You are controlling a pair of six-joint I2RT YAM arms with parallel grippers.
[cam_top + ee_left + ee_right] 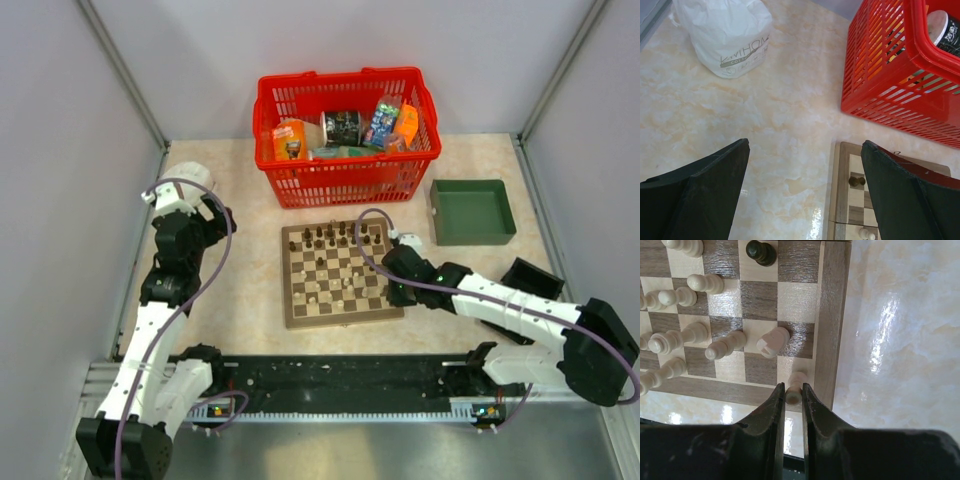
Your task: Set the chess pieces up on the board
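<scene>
- The right jaws are closed narrowly on a pale tan wooden chess piece (798, 379). They hold it on the near right corner square of the small checkered wooden chessboard (832, 315), just inside the plain tan border.
- More pale tan wooden pieces (725, 345) crowd the neighbouring squares, one of them just beside the held piece. A dark brown wooden piece (760, 252) stands farther up the same side.
- Whether the held piece's base already touches the square cannot be told from the wrist camera.
- The left jaws hang wide apart and empty above the bare marbled beige table (765, 125), just off the board's far left corner. They are near a white plastic bag (730, 35) and a red plastic basket (900, 75) of packaged goods.
- A dark green square tray (470, 212) sits on the table to the board's right, well apart from the action.
- The step in hand looks like seating a pale back-row piece in its corner, with the set-up partway done.
- The next move likely calls for a small, even opening of the right jaws. A straight lift would then keep them from brushing the close neighbour.
</scene>
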